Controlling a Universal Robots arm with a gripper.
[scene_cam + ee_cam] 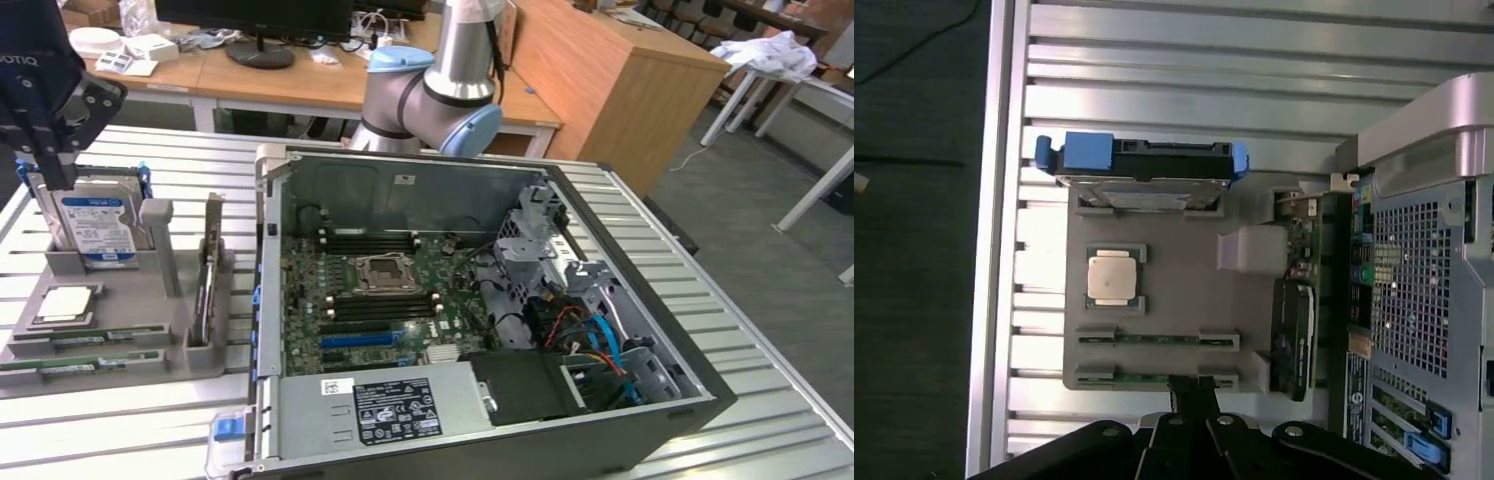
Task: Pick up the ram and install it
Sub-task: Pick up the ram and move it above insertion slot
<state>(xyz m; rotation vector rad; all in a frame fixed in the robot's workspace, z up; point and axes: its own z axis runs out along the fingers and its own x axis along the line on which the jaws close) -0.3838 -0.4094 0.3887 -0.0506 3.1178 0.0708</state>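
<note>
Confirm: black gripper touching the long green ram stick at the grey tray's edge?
Apart. Exterior view: gripper hangs by the silver hard drive, visible gap to ram stick.

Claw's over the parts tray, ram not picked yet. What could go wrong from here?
1. The claw is shut and empty; lowered like that, it would likely press on the ram sticks rather than grip one.
2. They lie in neighbouring slots, so gripping one may knock the other.
3. An upright card stands on the tray at its edge toward the open case; a low carry could clip it.
</note>
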